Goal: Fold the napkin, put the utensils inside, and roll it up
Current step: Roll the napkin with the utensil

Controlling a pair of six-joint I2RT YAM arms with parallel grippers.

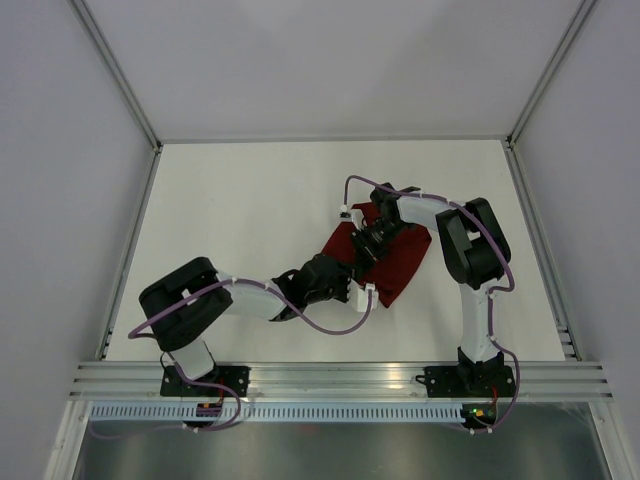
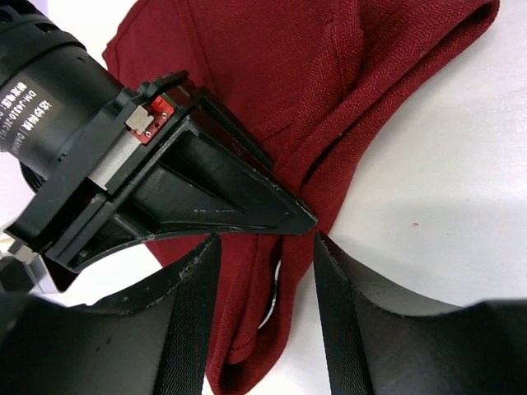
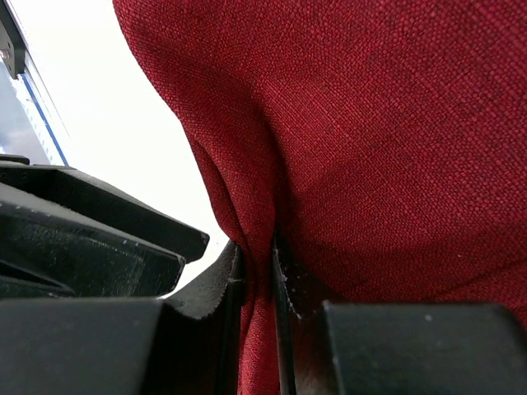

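Napkin, largely covered from above, is pinched by right pincer; left pincer stands open.

White table, matte, with one tiny pink speck on it in the left wrist view. Plain light grey walls on the left, back and right. Aluminium corner posts run down to the table's far corners. Grooved aluminium rail along the near edge, slotted white strip just below it, then a glossy grey panel.
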